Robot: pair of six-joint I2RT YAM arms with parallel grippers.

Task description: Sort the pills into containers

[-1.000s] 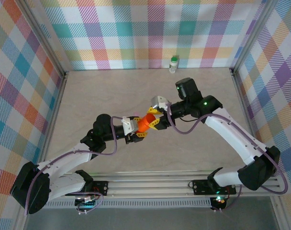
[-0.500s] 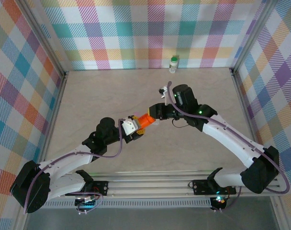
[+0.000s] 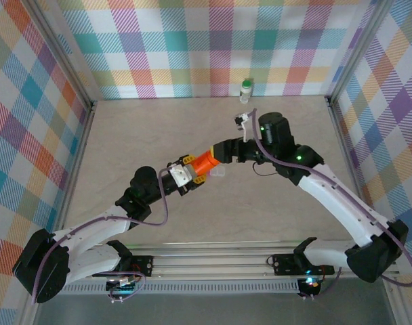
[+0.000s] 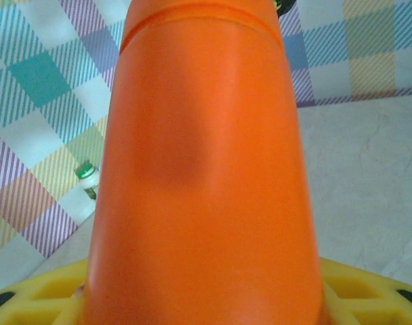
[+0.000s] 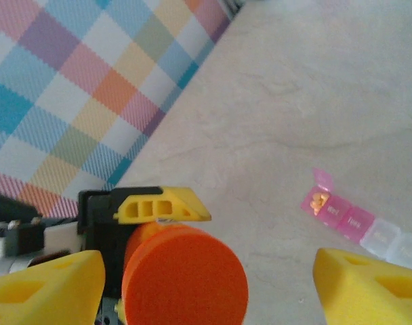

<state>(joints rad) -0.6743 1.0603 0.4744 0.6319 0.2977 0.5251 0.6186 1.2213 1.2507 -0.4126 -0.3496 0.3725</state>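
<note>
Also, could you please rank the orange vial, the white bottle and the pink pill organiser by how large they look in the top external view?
1. orange vial: clearly the largest.
2-3. white bottle and pink pill organiser: both small and much alike. The organiser is faint against the table, so I would not rank them.

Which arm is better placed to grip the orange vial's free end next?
Right, probably: the right gripper stands open with the free end of the orange vial between its fingers. The left gripper is shut on its other end.

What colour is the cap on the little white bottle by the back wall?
Green cap, clearest in the top view.
</note>
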